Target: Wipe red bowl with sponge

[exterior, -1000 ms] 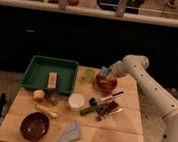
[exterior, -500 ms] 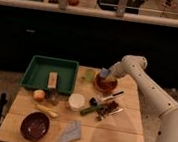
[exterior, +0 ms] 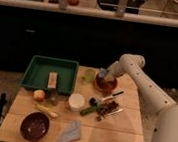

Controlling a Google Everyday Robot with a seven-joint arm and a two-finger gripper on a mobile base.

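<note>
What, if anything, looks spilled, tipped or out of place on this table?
Nothing stands out. The gripper is over the red bowl near the far edge of the table, with the sponge at it. The maroon bowl sits upright, the pale-blue cloth lies flat, and nothing looks spilled.

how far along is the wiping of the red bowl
Done: the sponge is off the table and held in the gripper. In hand: the gripper is low over the red bowl with the sponge at the bowl's far-left rim, so wiping looks under way. Left: finishing the wipe and lifting away. Whether the bowl is clean cannot be told.
</note>
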